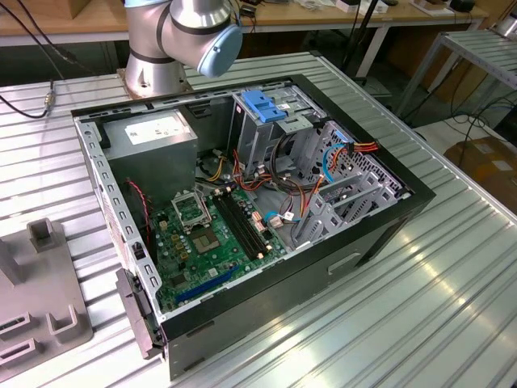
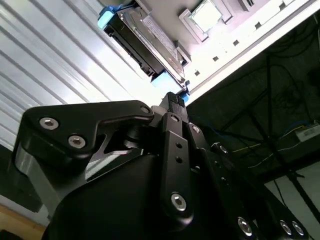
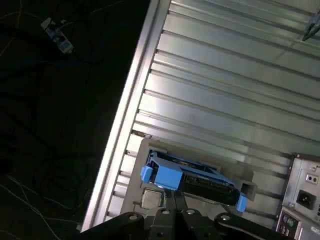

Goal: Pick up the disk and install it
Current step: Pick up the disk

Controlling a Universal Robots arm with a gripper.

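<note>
Pincer (image 3: 176,194) of mine sits just beside the disk (image 3: 192,179), which stands in a grey holder (image 3: 210,159) on the ribbed surface (image 3: 225,100); it is shut and grips nothing. Exterior view shows the open computer case (image 1: 388,230).

Silver-grey arm (image 1: 174,32) with a pale blue joint cap (image 1: 220,50). Second wrist view, end effector (image 2: 174,100) — matte black links, silver screw heads (image 2: 178,201).

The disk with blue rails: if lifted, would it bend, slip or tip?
Probably stiff and heavy for its size: the disk looks like a solid dark metal slab. Its blue plastic rails look smooth, so perhaps slippery. Flat-sided, it shouldn't roll, and the grey holder seems to steady it.
</note>
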